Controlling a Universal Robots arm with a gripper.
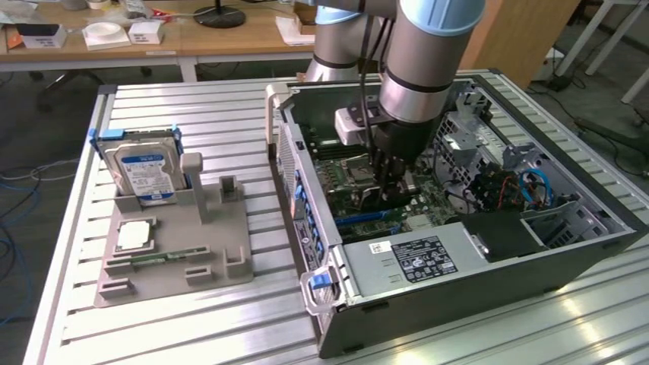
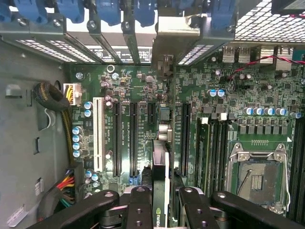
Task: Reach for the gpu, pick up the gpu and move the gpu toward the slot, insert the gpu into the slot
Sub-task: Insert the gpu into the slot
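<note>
So your gripper [image 2: 161, 210] is down inside the open PC case [image 1: 568, 251], and the fingers [image 2: 139, 210] are clamped on the gpu [image 2: 160, 181], one on each flat face of the card. You're seeing it edge-on in the wrist view: a thin black card with a small green logo near the fingers, its long axis running straight out ahead of the fingertips toward the row of blue latches [image 2: 109, 10] on the case's rear wall.

That long axis lines up parallel with the black slots on the green motherboard [image 2: 248, 90]. The matching slot would be underneath the card, hidden by it, so you can't tell from these shots whether the bottom edge is seated in it or just above it. In the exterior view the card [image 1: 378, 199] stands on edge under the arm, low over the board.

Room-wise it's tight on the flanks: a long black slot [image 2: 133, 138] sits just beside one finger, another [image 2: 186, 138] just beside the other, and a white slot [image 2: 98, 136] further out on the first side. The memory slots [image 2: 217, 143] and the square silver processor socket [image 2: 257, 179] are beyond the second finger. Ahead of the card the board is fairly low until the rear wall.

Outside the case, the hard drive [image 1: 147, 173] stands in the grey holder [image 1: 218, 251] on the table [image 1: 476, 342], well apart from the arm.
</note>
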